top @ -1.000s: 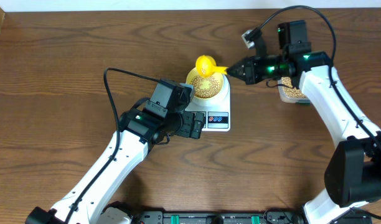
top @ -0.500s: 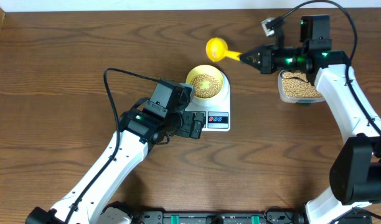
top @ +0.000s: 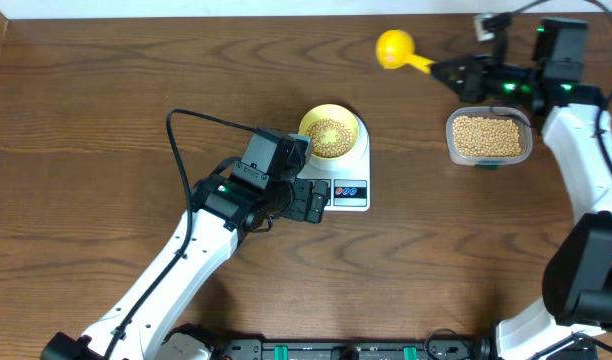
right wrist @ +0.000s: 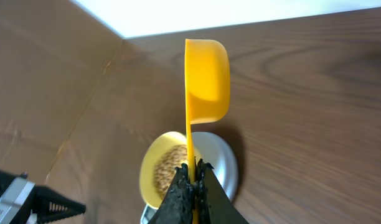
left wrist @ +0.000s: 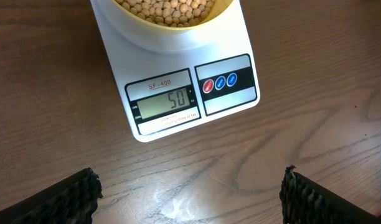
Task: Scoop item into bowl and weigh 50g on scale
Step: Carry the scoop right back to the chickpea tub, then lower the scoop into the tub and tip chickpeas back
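Seen from overhead, the scale (top: 354, 192) lies in the middle of the surface (top: 106, 110), with bare wood wide on every side. The bowl (top: 308, 122) sits on its platform, thinly filled with tan beans (top: 331, 137). The left end effector (top: 308, 200) hangs just beside the scale's front left corner. Near the far edge, the right end effector (top: 456, 70) holds a yellow scoop (top: 394, 47) over open wood, well apart from the bowl. A clear tub (top: 449, 140) of more beans stands near the right edge.

The left wrist view shows its fingers (left wrist: 66, 196) wide apart with nothing between them, above bare wood in front of the scale. The display (left wrist: 167, 99) reads 50.

In the right wrist view, the fingers are clamped on the scoop's thin handle. The cup is side-on and looks empty, though its inside is mostly hidden.
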Robot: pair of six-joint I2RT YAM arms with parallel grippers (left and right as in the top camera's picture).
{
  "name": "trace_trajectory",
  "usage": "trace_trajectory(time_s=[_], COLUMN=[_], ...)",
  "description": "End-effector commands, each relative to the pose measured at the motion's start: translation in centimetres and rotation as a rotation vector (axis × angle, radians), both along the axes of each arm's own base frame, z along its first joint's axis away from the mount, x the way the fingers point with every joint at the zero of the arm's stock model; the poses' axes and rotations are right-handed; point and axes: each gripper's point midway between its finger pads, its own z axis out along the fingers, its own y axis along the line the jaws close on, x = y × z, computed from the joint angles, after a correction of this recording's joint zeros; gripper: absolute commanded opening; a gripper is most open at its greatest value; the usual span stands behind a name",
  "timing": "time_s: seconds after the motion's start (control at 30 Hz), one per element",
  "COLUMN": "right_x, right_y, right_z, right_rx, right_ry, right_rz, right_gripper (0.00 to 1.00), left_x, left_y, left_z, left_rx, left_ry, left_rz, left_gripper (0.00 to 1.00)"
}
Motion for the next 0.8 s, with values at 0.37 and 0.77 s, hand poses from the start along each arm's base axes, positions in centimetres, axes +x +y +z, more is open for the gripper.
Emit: trace_trajectory(time_s=[0.37, 0.77], right_x=[-1.7, -5.9], right_y=[-10.0, -13.0], right_z=[-3.2, -3.3], right_rx=[-0.098, -0.368], right_ry=[0.197, 0.284], right_rz=[-0.277, -0.394], right_gripper=[0.01, 0.01], left_x=[-0.2, -0.2], left_y=[0.1, 0.1], left_z=[0.1, 0.1], left_rx=[-0.003, -0.003], left_ry=[-0.005, -0.005], left_rz=[-0.005, -0.006], left_gripper=[0.94, 0.94])
